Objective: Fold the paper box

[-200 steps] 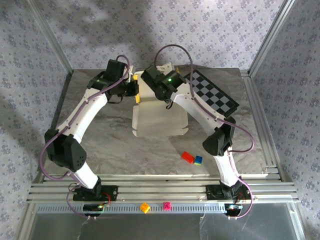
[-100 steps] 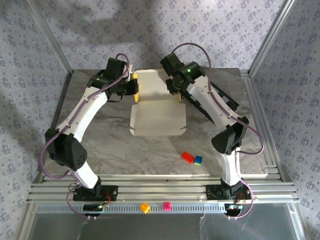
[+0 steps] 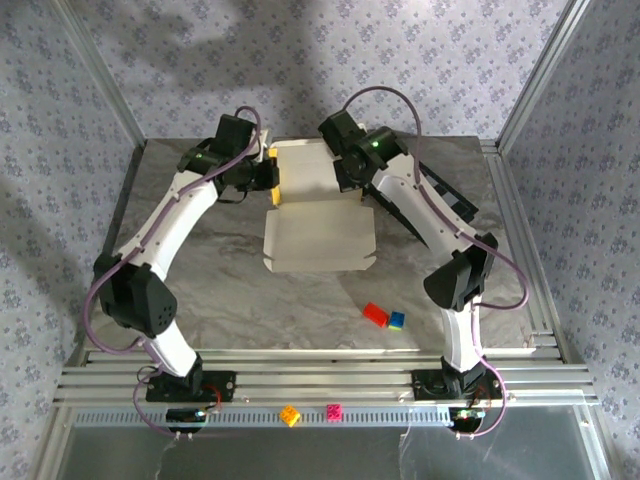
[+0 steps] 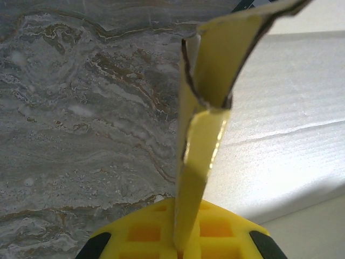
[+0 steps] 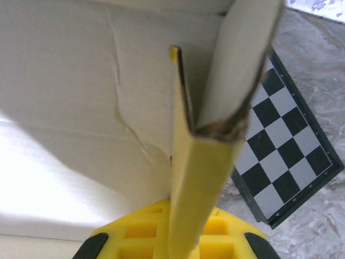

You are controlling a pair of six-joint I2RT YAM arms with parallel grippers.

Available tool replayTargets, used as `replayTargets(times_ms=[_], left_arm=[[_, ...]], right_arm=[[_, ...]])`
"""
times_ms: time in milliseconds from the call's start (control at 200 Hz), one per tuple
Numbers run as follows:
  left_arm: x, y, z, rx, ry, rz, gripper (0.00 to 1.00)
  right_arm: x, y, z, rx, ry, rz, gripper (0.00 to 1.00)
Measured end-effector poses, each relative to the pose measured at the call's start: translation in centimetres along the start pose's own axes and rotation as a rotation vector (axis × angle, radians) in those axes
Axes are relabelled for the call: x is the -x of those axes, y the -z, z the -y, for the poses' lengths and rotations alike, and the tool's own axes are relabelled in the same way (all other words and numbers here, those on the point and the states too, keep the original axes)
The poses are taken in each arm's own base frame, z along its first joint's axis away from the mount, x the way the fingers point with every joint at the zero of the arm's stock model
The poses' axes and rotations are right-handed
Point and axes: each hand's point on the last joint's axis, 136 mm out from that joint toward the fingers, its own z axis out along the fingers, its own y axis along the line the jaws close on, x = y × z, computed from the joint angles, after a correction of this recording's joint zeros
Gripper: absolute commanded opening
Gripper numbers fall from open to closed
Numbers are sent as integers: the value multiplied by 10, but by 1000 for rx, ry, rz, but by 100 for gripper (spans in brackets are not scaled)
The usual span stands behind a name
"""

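The paper box [image 3: 318, 235] lies white face up in the middle of the table, its rear part raised between both arms. My left gripper [image 3: 270, 176] is shut on the box's left side flap, which stands upright as a yellow strip [image 4: 199, 162] running out of the closed left gripper [image 4: 180, 245]. At the box's right side, my right gripper [image 3: 350, 180] is shut on the right flap. In the right wrist view that yellow flap [image 5: 197, 178] rises from the right gripper [image 5: 180, 245], with the white inner face to its left.
A black-and-grey checkerboard mat [image 3: 445, 203] lies behind the right arm, close beside the held flap [image 5: 280, 162]. A red brick [image 3: 375, 314] and a blue brick [image 3: 397, 320] sit near the front right. A yellow brick [image 3: 290, 415] and a pink brick [image 3: 333, 411] rest on the front rail.
My right gripper has turned at the box's right side and is closed on the right flap, uncovering the rear panel. The left gripper has kept its grip.
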Motion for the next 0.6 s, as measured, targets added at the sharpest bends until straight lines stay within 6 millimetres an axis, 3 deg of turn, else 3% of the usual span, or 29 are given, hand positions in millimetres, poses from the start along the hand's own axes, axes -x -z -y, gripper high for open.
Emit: replayTargets(times_ms=[320, 585, 600], left_arm=[[1, -2, 1, -5, 11, -2, 0], [4, 0, 1, 0, 16, 9, 0], [5, 0, 1, 2, 16, 10, 0]], right_arm=[[7, 21, 1, -188, 79, 108, 0], [10, 21, 3, -228, 83, 125, 0], [10, 21, 2, -222, 82, 124, 4]])
